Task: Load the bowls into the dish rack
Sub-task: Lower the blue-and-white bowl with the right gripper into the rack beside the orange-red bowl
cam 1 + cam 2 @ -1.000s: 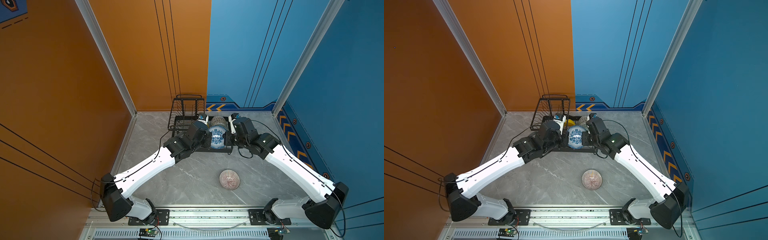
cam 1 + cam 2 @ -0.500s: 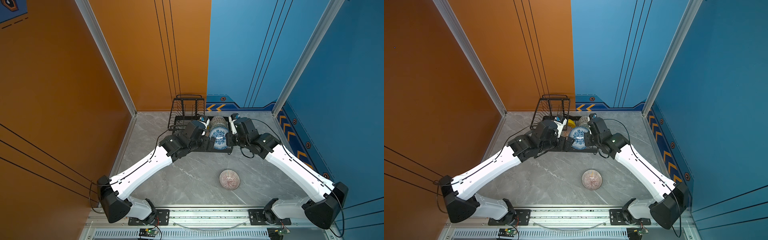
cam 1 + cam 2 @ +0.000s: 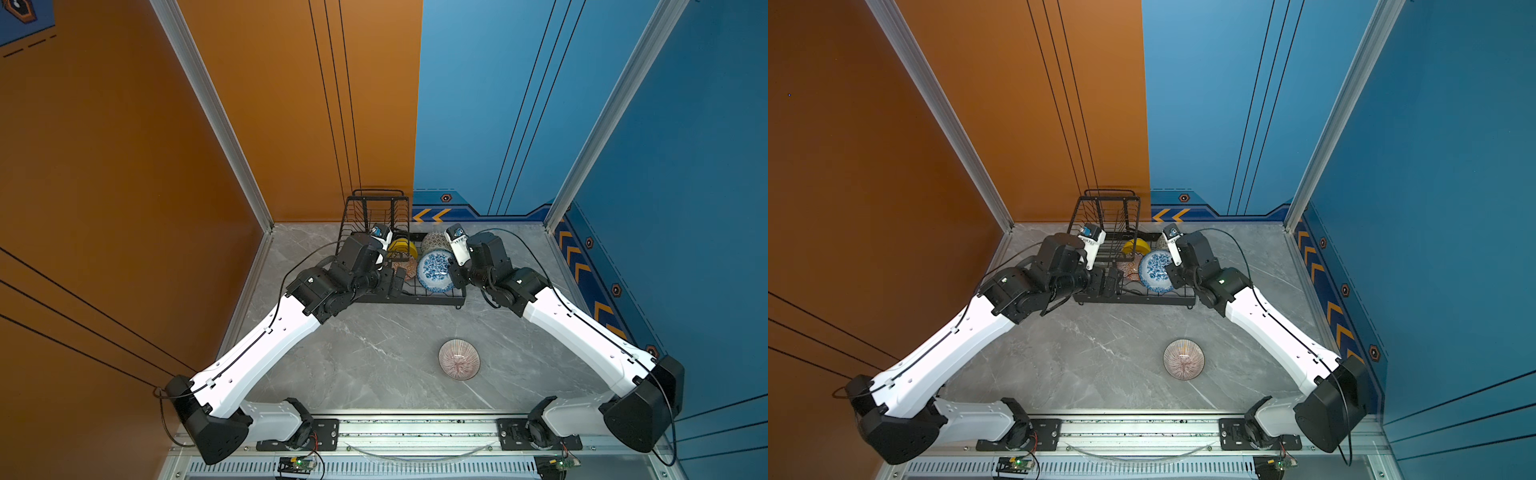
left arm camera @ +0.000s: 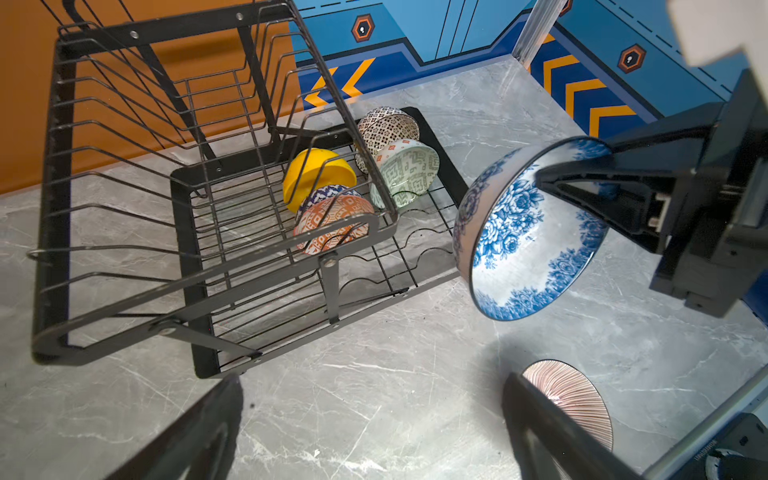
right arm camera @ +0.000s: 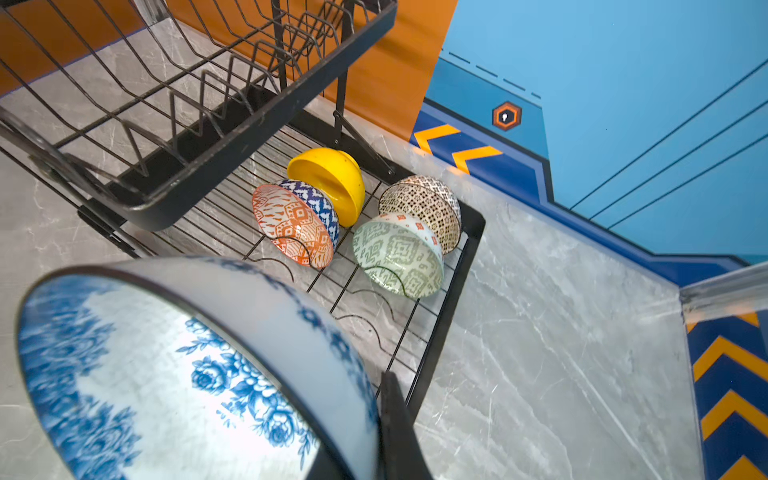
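- Your left pincer has just let go: a second ago it was shut at the round blue-and-white floral ceramic bowl, and now its fingers stand wide apart with nothing between them, drawn back towards the left edge of the grey marble counter.
- Your right pincer alone carries that bowl now, clamped on its rim with one finger inside the hollow.
- The bowl hangs on edge above the right end of the low tray of the black wire dish rack, which stands at the far edge of the counter; in the left wrist view it looks clear of the wires.
- I read this as a handover finished, so the right arm is free to lower the bowl into a slot.
- Four bowls already stand on edge in the tray: plain yellow, orange-and-white geometric, pale green patterned and dark fine-patterned. The wavy wire slots on their near side are free.
- The pink radial-striped bowl sits upright on the counter towards the near edge, right of the middle, not yet loaded; your open left pincer could go for it.
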Tool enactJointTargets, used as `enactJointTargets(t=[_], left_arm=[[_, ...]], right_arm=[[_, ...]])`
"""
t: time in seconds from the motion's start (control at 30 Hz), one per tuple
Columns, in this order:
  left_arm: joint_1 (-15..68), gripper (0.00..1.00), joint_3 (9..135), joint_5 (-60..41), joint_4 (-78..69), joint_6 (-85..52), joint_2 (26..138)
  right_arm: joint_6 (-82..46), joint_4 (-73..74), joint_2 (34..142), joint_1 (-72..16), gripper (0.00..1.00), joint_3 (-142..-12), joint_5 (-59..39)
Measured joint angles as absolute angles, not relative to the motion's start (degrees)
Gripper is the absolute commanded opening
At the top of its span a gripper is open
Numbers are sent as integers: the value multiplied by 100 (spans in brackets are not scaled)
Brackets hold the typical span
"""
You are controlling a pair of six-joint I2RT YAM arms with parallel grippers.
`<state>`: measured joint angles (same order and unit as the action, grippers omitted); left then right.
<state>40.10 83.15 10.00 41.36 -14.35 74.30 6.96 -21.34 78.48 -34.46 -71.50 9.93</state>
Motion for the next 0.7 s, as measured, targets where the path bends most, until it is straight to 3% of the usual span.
enactJointTargets(t=[0.7], left_arm=[[3962, 98, 8315, 976, 4185, -1433, 7430]], right_arm=[[5365, 2364, 8394, -3846, 0, -5039, 2123]])
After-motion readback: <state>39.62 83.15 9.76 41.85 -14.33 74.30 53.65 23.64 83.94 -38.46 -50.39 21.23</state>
